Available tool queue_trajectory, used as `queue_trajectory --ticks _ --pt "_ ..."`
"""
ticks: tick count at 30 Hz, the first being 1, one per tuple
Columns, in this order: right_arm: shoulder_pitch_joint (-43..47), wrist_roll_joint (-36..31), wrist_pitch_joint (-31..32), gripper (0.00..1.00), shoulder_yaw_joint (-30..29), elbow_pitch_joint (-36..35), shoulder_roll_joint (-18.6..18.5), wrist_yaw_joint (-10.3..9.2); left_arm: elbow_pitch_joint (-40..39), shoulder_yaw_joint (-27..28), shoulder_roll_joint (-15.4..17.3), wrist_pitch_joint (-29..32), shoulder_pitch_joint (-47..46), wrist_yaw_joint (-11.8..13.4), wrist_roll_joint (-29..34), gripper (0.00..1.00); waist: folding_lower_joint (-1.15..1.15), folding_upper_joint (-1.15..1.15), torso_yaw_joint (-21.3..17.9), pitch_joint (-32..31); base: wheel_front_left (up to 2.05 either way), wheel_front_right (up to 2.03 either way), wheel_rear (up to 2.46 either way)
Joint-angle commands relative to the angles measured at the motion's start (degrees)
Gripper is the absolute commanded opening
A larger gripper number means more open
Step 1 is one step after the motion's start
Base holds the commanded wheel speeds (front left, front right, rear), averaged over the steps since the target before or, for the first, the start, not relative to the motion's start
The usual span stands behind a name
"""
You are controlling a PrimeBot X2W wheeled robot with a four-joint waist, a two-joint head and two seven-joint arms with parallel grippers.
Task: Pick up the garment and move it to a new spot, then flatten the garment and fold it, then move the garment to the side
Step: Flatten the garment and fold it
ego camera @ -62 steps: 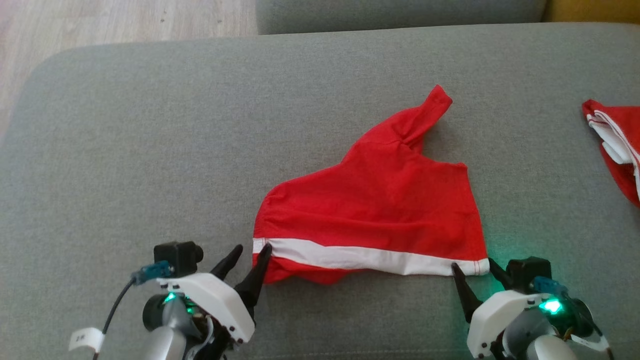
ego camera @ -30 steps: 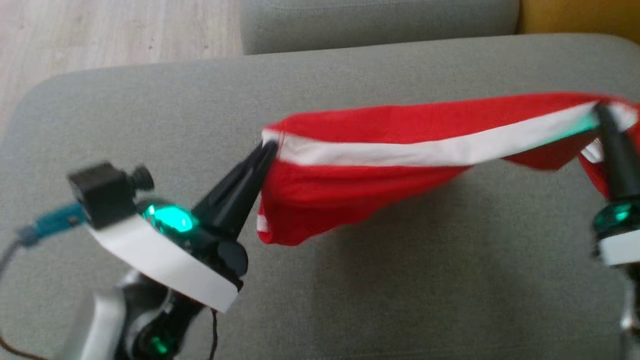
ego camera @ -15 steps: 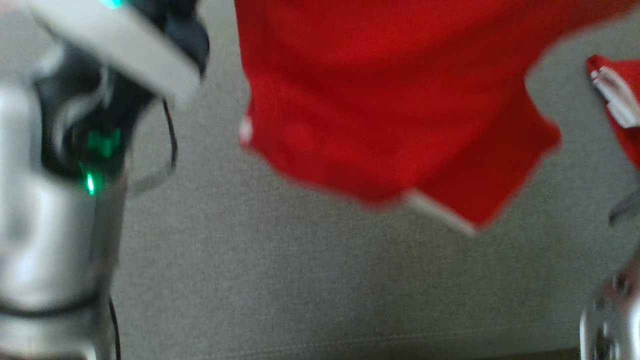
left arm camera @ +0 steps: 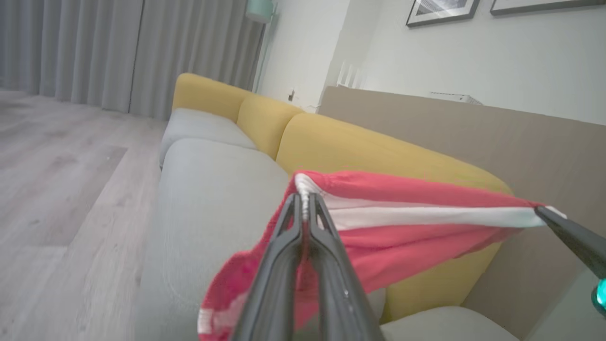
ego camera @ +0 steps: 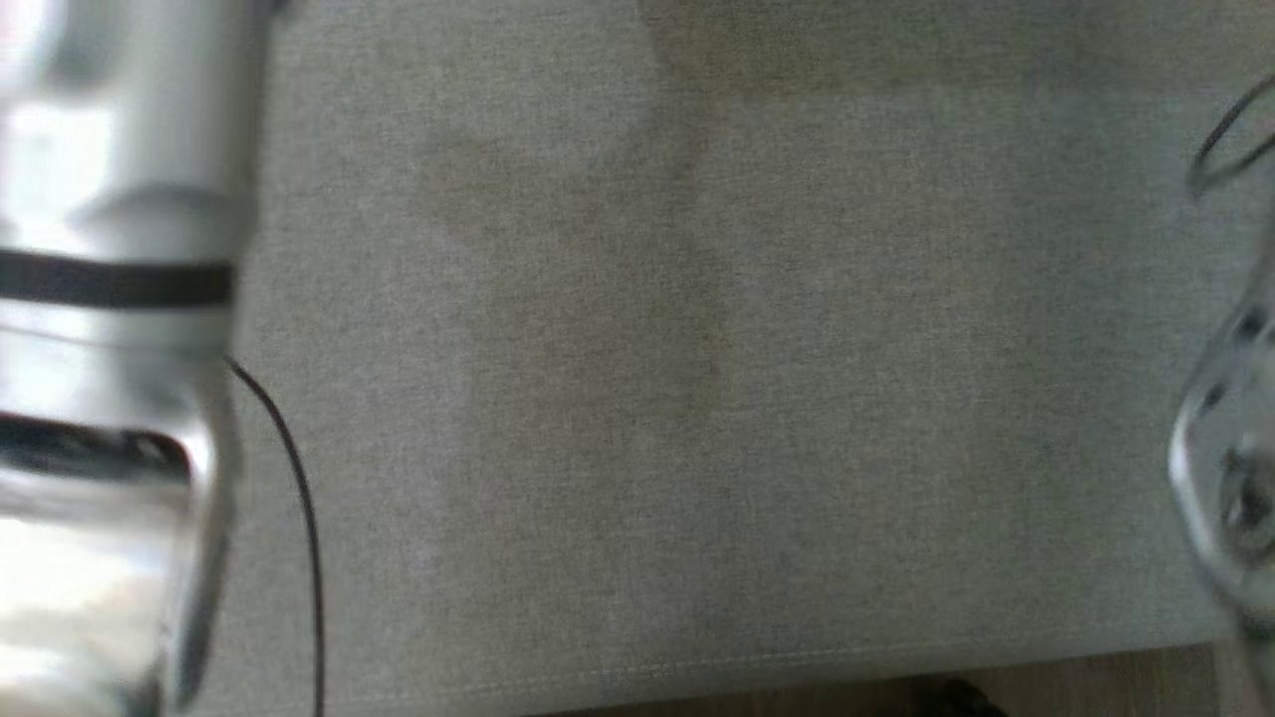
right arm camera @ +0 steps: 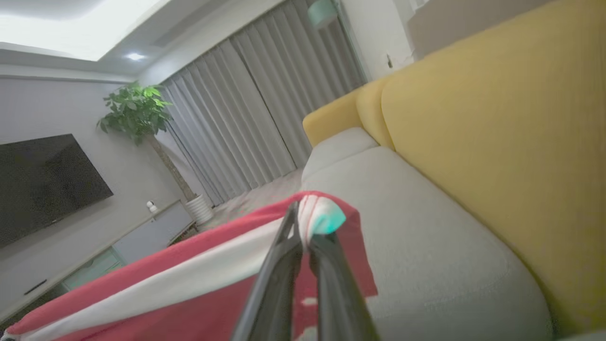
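Note:
The red garment with a white side stripe hangs stretched in the air between both grippers, above the grey seat cushion. In the left wrist view my left gripper is shut on one end of the stripe, and the right gripper's dark tip pinches the other end at the right. The right wrist view has my right gripper shut on the bunched white band, with the garment trailing down to the left. In the head view, my pale left forearm and right arm flank bare grey cushion.
A yellow sofa backrest runs behind the cushions. Wooden floor lies beyond the sofa's front edge. A thin black cable hangs off the left arm. A television, a potted plant and grey curtains stand across the room.
Both grippers have closed on the ends of the white side stripe and lifted the garment off the cushion. The garment has risen out of the head view, whose picture has shifted too.

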Motion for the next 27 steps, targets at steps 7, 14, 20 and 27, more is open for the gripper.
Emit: queue_trajectory --ticks 7,14,20,27 --pt "24.1 8.5 -2.2 0.00 7.0 -3.6 -1.9 -0.04 1.8 -11.6 2.0 -8.7 15.5 -1.1 -4.7 0.00 -0.03 0.00 -0.8 -4.6 0.00 0.00 0.00" --pt "48.1 13.5 -0.8 0.00 8.9 -16.3 -7.6 -0.04 -12.0 -16.0 7.4 -10.4 36.9 -1.1 -11.9 0.00 -0.03 0.00 -0.2 -9.5 0.00 0.00 0.00" --pt "71.2 12.3 2.4 0.00 3.8 -28.6 -6.9 -0.04 -24.1 -15.6 7.9 -10.5 59.6 -0.9 -13.9 0.00 -0.03 0.00 2.0 -17.2 0.00 0.00 0.00" --pt "91.6 10.8 10.0 0.00 -3.2 -45.6 -1.7 -0.04 -33.4 -17.2 8.5 -10.5 74.9 3.0 -14.7 0.00 -0.03 0.00 3.9 -19.5 0.00 0.00 0.00"
